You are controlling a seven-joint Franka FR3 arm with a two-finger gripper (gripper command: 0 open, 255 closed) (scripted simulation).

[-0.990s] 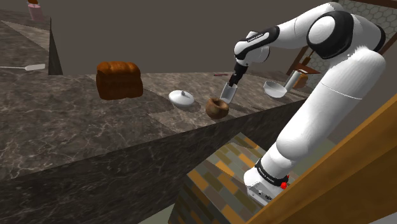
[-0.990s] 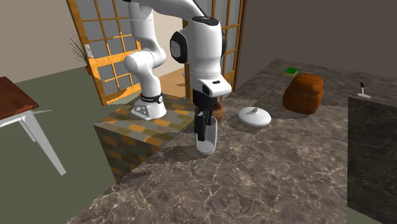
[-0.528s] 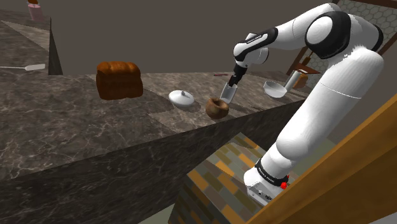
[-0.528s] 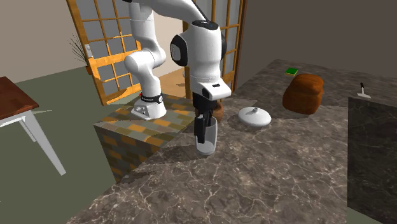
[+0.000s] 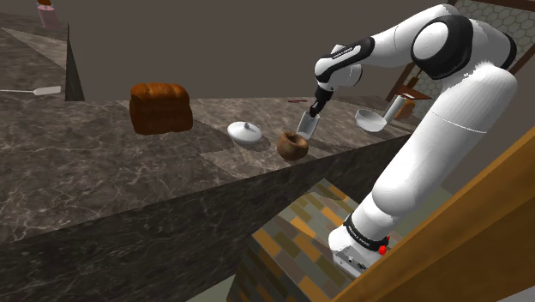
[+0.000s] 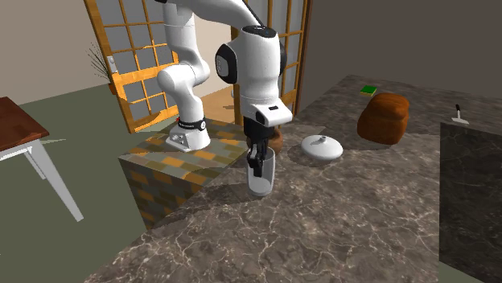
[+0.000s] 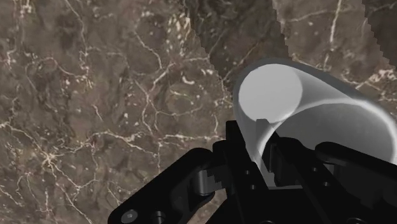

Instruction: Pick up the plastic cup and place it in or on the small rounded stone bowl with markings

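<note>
Cup (image 5: 307,126), pale and translucent, shows in the shoulder view just beside the brown rounded bowl (image 5: 292,146) on the dark veined counter (image 5: 103,163); in the second exterior view we see it upright under the arm (image 6: 256,64); in the wrist view the jaws clench its wall.

Counter (image 5: 103,163): dark veined marble top. On it: brown loaf (image 5: 159,107); green pad (image 6: 369,90) behind loaf, nr far corner; white lid (image 5: 244,130) just beside brown bowl (image 5: 293,146), both nr stand-side edge. Cup (image 6: 261,183) nr same edge, contact w/ top unclear.
</note>
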